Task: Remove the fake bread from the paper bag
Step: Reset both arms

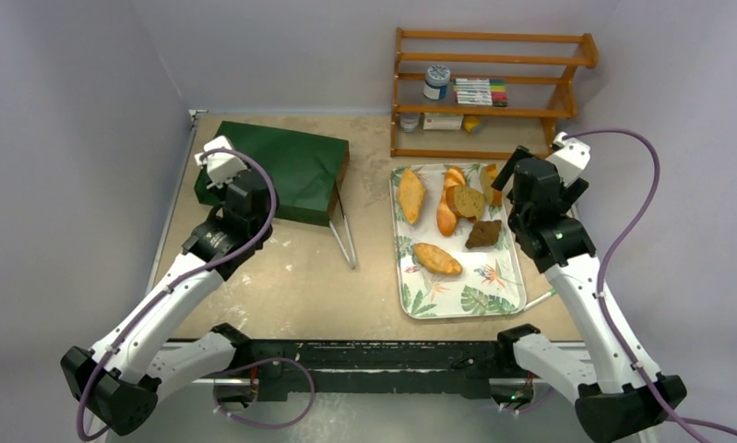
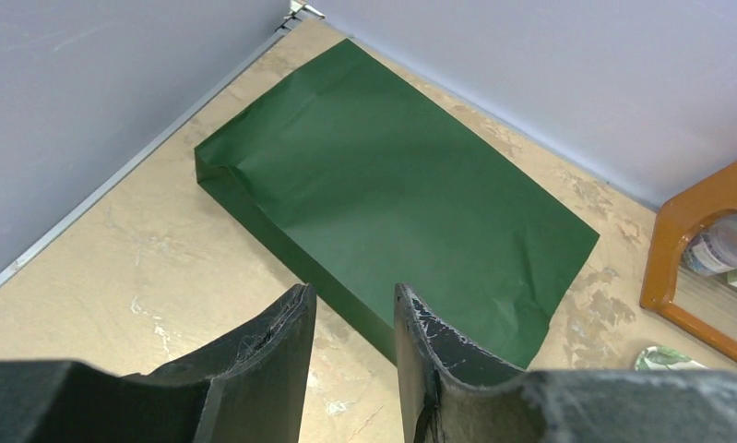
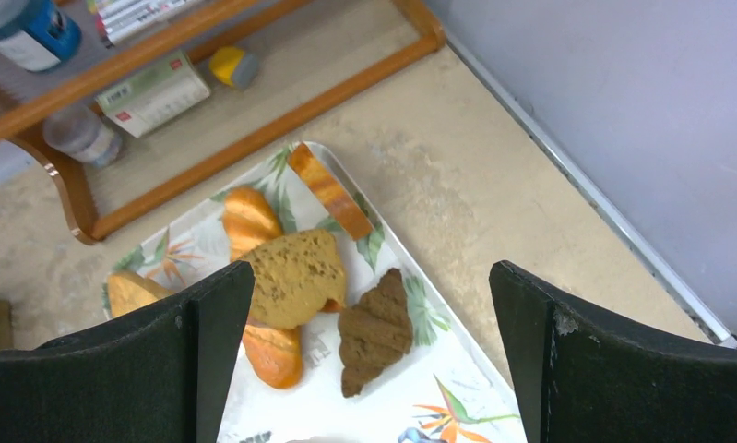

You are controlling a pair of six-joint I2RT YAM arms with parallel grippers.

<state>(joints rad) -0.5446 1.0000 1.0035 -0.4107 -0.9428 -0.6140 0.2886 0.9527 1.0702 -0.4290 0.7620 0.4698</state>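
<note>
fake bread (image 1: 436, 258) on the tray (image 1: 493, 297), paper bag (image 1: 291, 171) beside it; left pincer (image 2: 353, 297) slightly parted, right pincer (image 3: 372, 273) wide, both empty.

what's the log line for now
golden-brown toy bread on leaf-patterned tray | dark green paper bag lying down | left gripper open | right gripper open

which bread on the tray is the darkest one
The dark brown ridged piece near the right edge of the tray; the other pieces are golden-orange or a lighter tan-brown.
</note>
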